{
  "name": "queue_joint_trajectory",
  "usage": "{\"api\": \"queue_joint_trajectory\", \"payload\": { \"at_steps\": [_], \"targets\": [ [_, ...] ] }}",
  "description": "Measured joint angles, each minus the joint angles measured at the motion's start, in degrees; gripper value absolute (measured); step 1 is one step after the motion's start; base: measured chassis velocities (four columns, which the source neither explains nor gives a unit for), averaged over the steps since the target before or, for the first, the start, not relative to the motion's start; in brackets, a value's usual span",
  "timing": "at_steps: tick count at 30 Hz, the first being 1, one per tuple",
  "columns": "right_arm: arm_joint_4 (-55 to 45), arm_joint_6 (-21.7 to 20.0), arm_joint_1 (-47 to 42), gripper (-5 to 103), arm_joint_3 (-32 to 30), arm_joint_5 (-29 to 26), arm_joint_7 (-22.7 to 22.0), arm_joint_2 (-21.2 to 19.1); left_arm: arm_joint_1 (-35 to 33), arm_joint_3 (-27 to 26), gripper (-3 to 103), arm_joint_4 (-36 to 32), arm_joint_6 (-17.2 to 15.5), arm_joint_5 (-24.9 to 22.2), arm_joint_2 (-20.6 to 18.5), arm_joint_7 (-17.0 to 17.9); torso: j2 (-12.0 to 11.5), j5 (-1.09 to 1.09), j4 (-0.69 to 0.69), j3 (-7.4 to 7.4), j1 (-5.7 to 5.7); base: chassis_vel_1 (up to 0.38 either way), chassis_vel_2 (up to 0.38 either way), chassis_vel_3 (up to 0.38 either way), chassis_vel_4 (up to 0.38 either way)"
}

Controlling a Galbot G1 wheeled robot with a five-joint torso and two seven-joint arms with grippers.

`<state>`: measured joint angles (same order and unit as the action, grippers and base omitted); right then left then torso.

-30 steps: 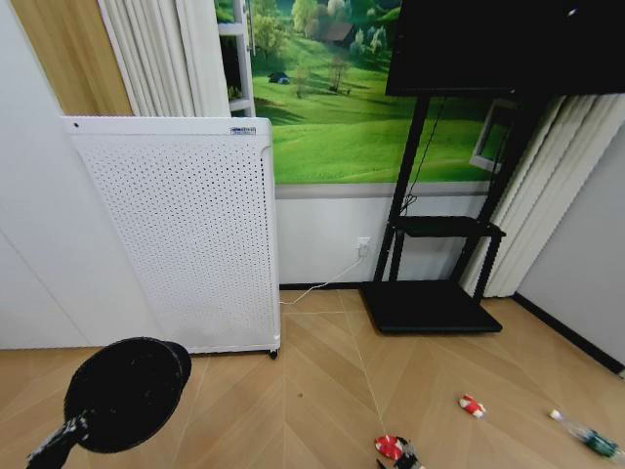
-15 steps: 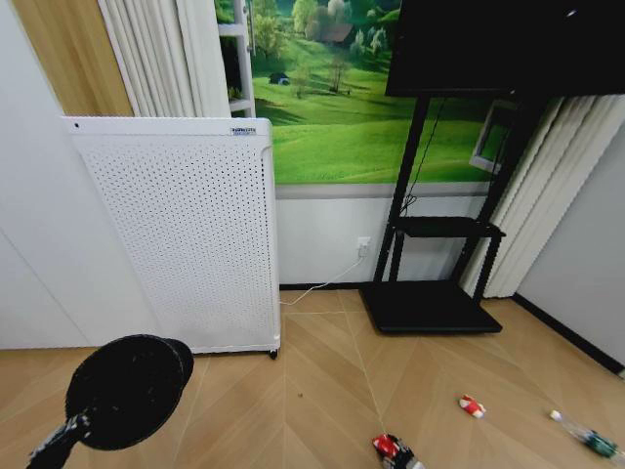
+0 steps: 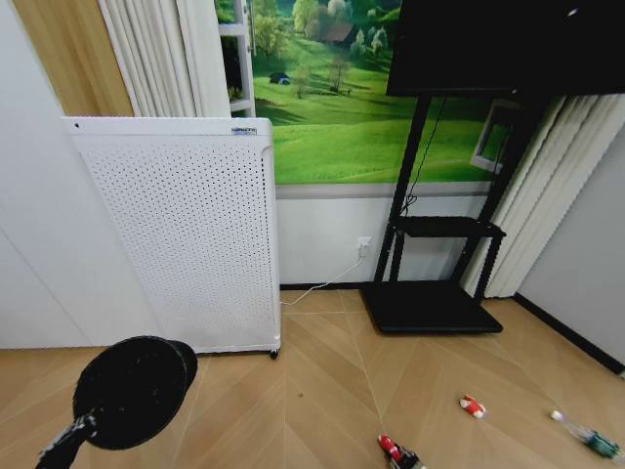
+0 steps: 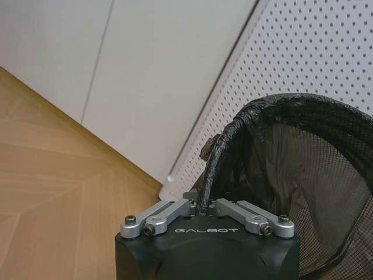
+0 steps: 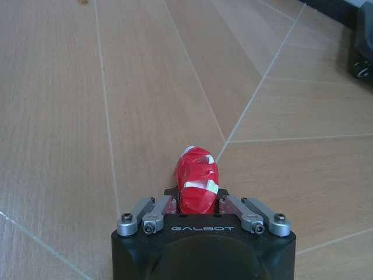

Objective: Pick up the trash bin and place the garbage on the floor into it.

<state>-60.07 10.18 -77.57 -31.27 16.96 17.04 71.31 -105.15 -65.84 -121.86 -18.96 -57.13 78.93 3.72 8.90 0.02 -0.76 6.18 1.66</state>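
Above the tan herringbone wooden floor (image 5: 87,116), my right claw (image 5: 198,201) pinches a crushed red-and-white can (image 5: 197,186) protruding forward; my left claw (image 4: 204,207) clamps the black mesh bin's (image 4: 291,175) rim.

The left claw (image 4: 202,209) is seen at the lower left of the head view, raised above the floor. Its two silver-linked fingers are drawn together on the rim of the small black round mesh-walled trash bin (image 3: 132,391), which is held up tilted on its side.

The right claw (image 5: 198,201) is seen at the bottom edge of the head view, near the middle. Its fingers are closed upon the crushed red-and-white can (image 5: 196,181), which protrudes forward from between them.
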Motion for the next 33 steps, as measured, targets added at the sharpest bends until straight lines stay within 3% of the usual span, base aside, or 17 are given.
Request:
{"api": "queue_joint_trajectory", "payload": {
  "at_steps": [4,10,14,17,20,25,30,31,33],
  "targets": [
    [-3.31,1.59,-0.84,26,-1.08,-2.17,0.83,-0.07,1.31,3.3,1,0.23,-1.05,-1.3,-0.87,0.37,0.0,0.0,0.03,0.0,0.0,0.0,0.0,0.0,0.0],
    [-16.52,2.55,-4.73,26,-2.28,-12.09,3.66,-0.93,5.81,11.81,1,2.81,-2.47,-3.45,-4.59,2.54,0.0,-0.02,0.06,-0.01,0.0,0.0,0.0,0.0,0.0],
    [-24.45,2.18,-7.21,26,-2.67,-17.12,4.71,-1.61,10.51,17.29,1,6.52,-2.48,-2.64,-7.55,4.44,0.0,-0.04,0.02,-0.01,0.0,0.0,0.0,0.0,0.0],
    [-27.2,2.18,-7.98,26,-2.94,-18.16,5.36,-1.87,12.04,19.2,1,8.09,-2.18,-1.68,-8.86,4.48,0.0,-0.03,0.02,-0.01,0.0,0.0,0.0,0.0,0.0],
    [-36.5,2.15,-11.14,26,-3.17,-21.52,6.86,-3.14,15.56,24.38,1,12.32,-1.15,-0.05,-12.96,4.37,0.0,-0.02,0.04,-0.01,0.0,0.0,0.0,0.0,0.0],
    [-44.93,2.11,-14.11,26,-2.34,-24.83,8.71,-5.12,18.74,30.5,1,15.23,-0.82,-0.08,-16.01,4.92,0.0,-0.04,0.04,-0.01,0.0,0.0,0.0,0.0,0.0],
    [-54.81,2.52,-17.06,26,-0.66,-28.65,13.87,-7.72,23.98,40.2,1,17.38,-0.84,-3.85,-19.05,8.39,0.0,-0.05,0.04,-0.01,0.0,0.0,0.0,0.0,0.0],
    [-54.81,2.52,-17.06,26,-0.66,-28.65,13.87,-7.72,23.98,40.2,1,17.38,-0.84,-3.85,-19.05,8.39,0.0,-0.05,0.04,-0.01,0.0,0.0,0.0,0.0,0.0],
    [-59.97,2.72,-18.41,26,0.47,-30.47,17.08,-8.68,28.07,46.01,1,18.57,-1.02,-7.68,-20.31,10.99,0.0,-0.03,0.02,-0.01,0.0,0.0,0.0,0.0,0.0]
  ]
}}
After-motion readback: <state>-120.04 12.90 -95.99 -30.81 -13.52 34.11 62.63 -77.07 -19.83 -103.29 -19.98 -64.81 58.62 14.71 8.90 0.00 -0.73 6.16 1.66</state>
